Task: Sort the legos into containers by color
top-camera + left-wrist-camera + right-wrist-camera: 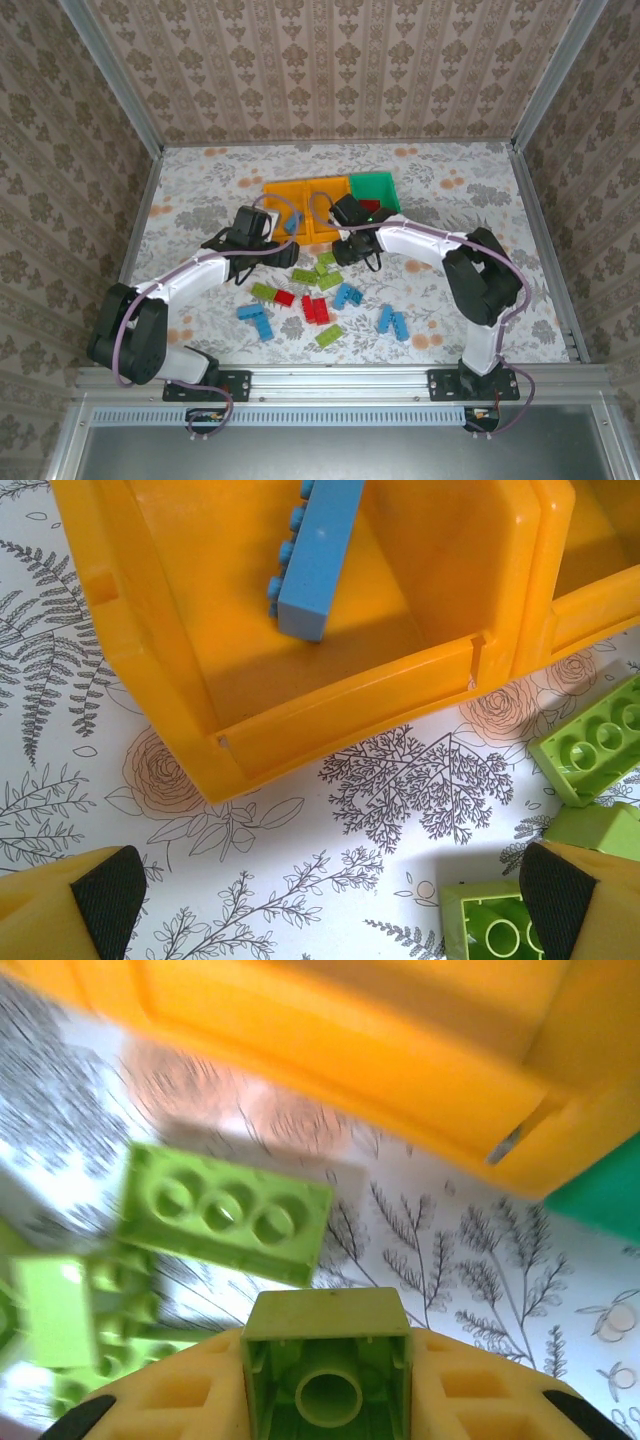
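A lab test booth; aluminium frame (340, 378); wallpapered walls (330, 70); floral-print tabletop (195, 205).

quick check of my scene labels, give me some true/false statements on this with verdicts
1. A blue brick is in an orange bin. True.
2. The right tool holds a red brick. False: it grips a lime brick.
3. The left tool is open. True.
4. All three bins are orange. False: there is a green bin.
5. No red pieces are left loose. False: red bricks lie on the table.
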`<control>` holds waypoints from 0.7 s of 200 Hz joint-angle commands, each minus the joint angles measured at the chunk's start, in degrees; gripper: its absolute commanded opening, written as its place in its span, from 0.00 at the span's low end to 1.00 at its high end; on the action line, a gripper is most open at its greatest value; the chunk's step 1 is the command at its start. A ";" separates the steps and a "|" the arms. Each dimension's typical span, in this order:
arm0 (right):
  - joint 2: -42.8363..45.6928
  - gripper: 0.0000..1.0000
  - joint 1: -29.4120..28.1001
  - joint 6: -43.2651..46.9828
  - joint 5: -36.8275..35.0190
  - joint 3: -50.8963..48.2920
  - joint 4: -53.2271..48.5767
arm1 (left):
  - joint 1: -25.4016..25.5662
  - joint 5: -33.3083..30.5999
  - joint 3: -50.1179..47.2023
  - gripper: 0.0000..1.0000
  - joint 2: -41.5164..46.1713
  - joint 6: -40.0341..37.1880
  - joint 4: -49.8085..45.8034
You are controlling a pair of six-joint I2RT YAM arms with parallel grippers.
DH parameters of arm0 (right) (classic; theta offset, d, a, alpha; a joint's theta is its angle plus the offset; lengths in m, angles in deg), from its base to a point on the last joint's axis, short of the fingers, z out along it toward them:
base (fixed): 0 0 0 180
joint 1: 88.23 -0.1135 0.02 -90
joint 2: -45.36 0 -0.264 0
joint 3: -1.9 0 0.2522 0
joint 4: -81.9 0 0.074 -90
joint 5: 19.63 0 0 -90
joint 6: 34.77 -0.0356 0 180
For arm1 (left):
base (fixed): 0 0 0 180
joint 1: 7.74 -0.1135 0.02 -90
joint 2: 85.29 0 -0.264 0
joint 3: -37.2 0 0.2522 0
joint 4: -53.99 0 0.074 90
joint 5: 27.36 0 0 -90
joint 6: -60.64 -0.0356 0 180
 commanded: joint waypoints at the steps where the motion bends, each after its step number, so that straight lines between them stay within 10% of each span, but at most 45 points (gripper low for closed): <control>1: 3.47 0.28 2.08 -6.44 2.88 1.33 5.14 | -0.31 1.40 -0.48 1.00 1.71 0.49 -0.44; 140: -11.48 0.37 9.00 -31.93 8.47 18.79 2.80 | 7.53 13.84 0.93 0.99 -0.87 -12.02 -0.69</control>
